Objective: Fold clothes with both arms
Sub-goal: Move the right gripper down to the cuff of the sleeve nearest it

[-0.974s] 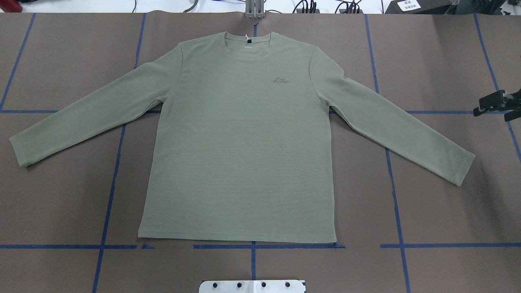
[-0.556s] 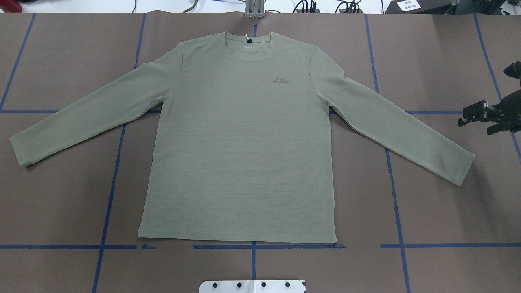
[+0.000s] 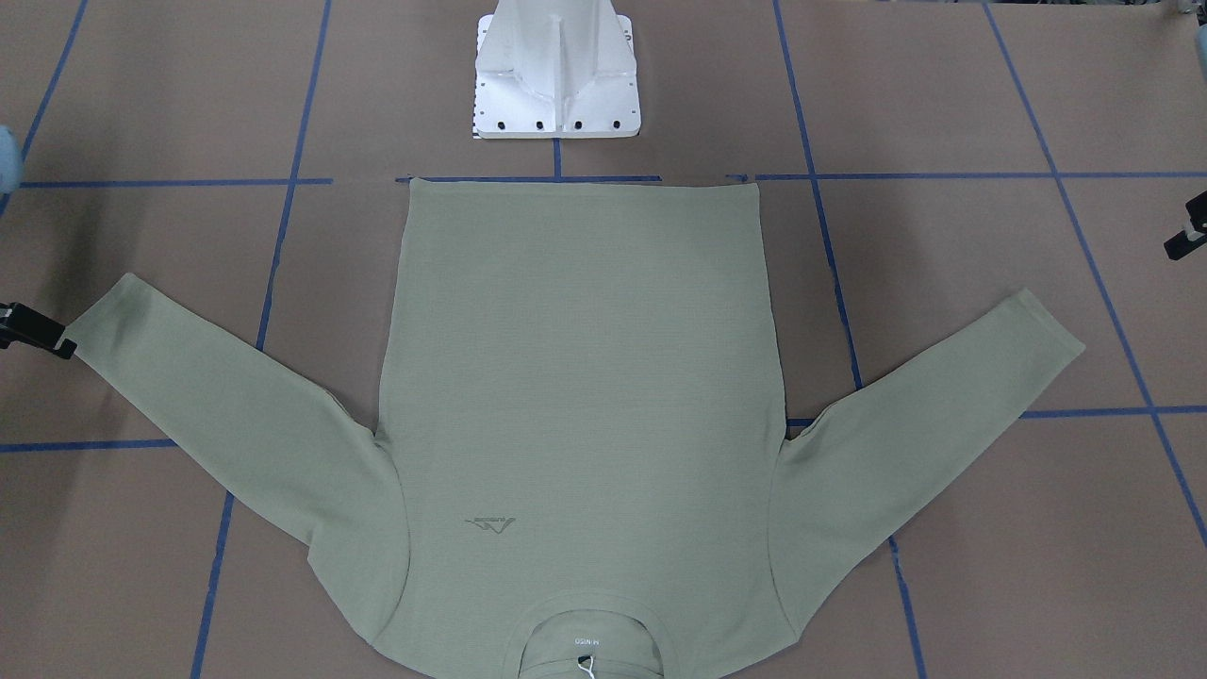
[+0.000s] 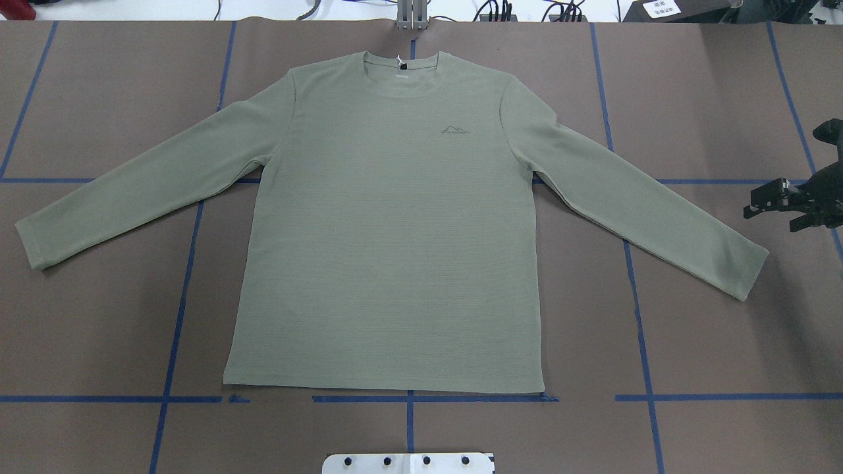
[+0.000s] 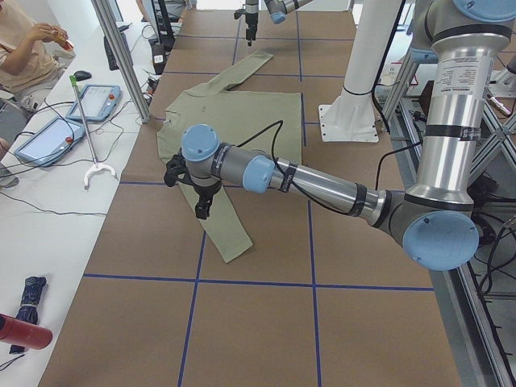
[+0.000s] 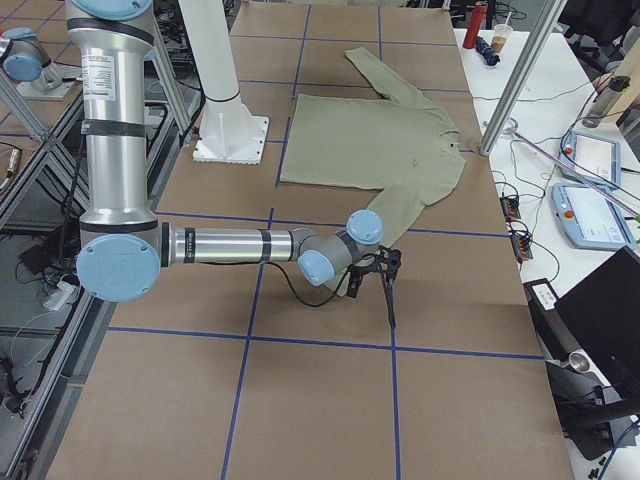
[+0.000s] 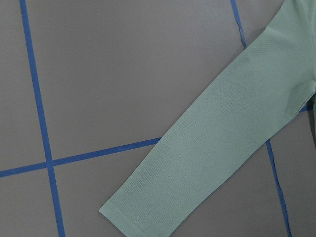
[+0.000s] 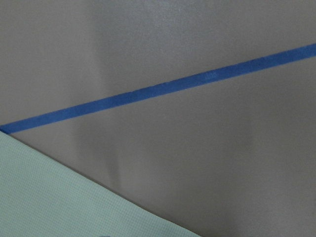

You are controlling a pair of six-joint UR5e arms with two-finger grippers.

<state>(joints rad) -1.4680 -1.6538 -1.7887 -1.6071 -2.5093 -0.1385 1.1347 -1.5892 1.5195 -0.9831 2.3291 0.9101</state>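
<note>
Our right tool (image 4: 772, 216) hangs with its jaws spread, just beyond the right cuff (image 4: 751, 273). Our left tool (image 5: 193, 193), above the left sleeve (image 7: 222, 138), is spread. The shirt (image 4: 395, 230) lies flat, chest up, mid-tabletop (image 4: 711, 355), with its collar (image 4: 402, 66) on the far side. We judge that a shallow pinch could catch only one cuff layer, and uneven pulls could drag the body askew.

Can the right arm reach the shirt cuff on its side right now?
Likely yes. The right claw hovers just outside that cuff, apart from it, nothing between them or on it. It looks open; a short move in and down should do.
</note>
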